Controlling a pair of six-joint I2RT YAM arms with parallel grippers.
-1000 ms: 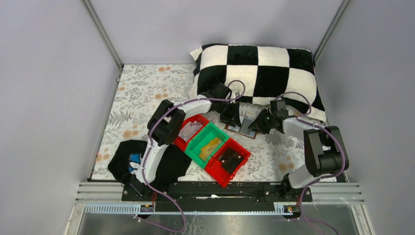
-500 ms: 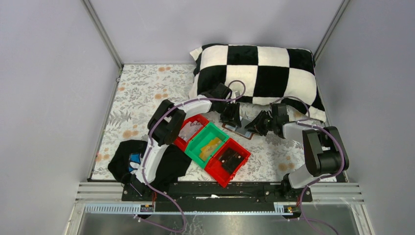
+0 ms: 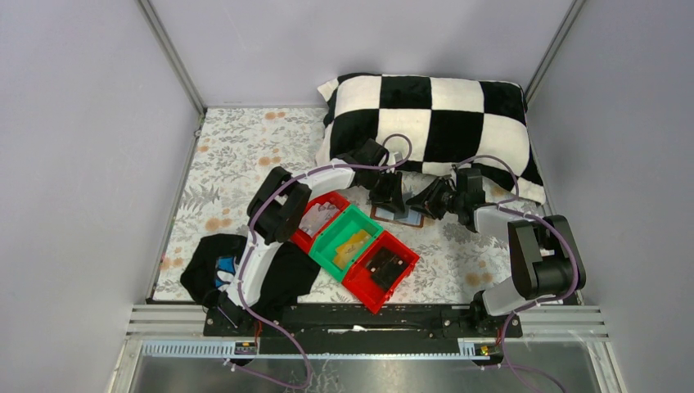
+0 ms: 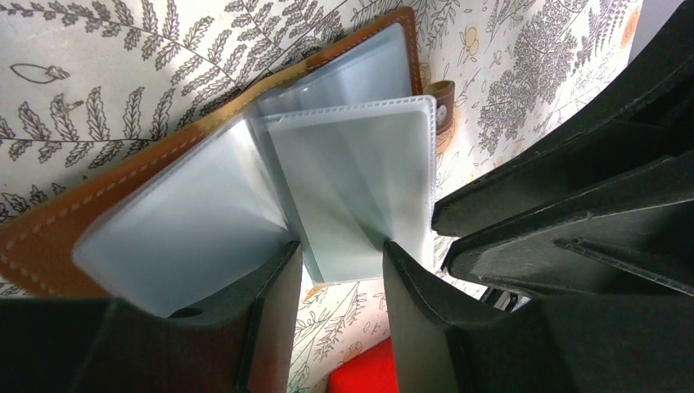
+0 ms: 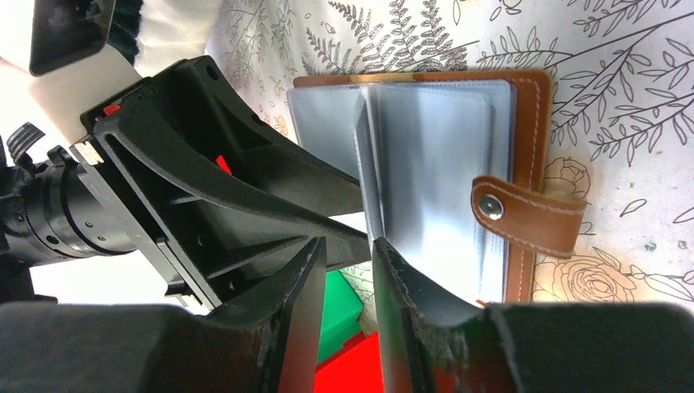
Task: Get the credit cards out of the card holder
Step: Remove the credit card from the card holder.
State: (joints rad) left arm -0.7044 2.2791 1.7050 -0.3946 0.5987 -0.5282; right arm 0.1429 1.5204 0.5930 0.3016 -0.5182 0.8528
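Observation:
The card holder (image 3: 398,216) lies open on the floral table between my two grippers, brown leather outside with a snap strap (image 5: 524,214). Its pale grey-blue card leaves (image 4: 352,180) fan up from the spine; I cannot tell separate credit cards from the sleeves. My left gripper (image 4: 340,250) is open, its fingertips resting on the near edge of the leaves. It also shows in the top view (image 3: 385,196). My right gripper (image 5: 348,246) is open by a narrow gap with nothing in it, its right finger against one upright leaf (image 5: 368,164). It also shows in the top view (image 3: 425,201).
Three bins stand in a diagonal row near the holder: a red bin (image 3: 321,203), a green bin (image 3: 353,210) holding a yellow-tan piece (image 3: 353,246), and a red bin (image 3: 409,262) holding a black boxy object (image 3: 386,266). A checkered pillow (image 3: 434,115) lies behind. Black cloth (image 3: 205,270) lies front left.
My right gripper has moved left and toward the back, closer to the left gripper. The card holder has turned from tilted to squarer and slid slightly left.

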